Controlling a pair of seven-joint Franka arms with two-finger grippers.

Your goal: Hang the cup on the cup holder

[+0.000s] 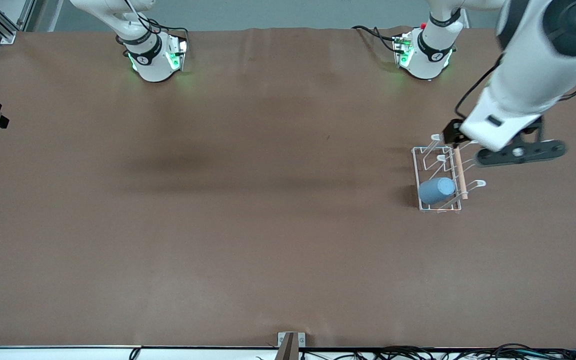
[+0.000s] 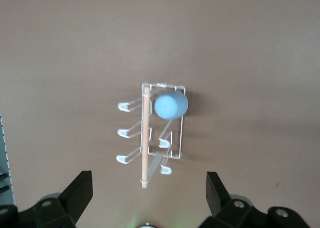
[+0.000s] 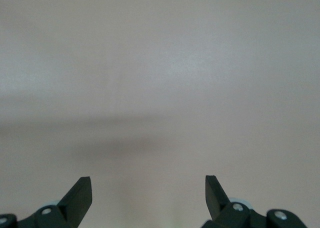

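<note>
A white wire cup holder with a rectangular base and a light wooden rod on top stands on the brown table, toward the left arm's end. A small light-blue plastic cup hangs tilted on a prong at the end of the rack that is nearer to the front camera. The left gripper is in the air over the other end of the rack, above the rod. From the right arm only the base, at the top edge of the table, and the gripper fingers, at the left edge of the front view, are visible.
</note>
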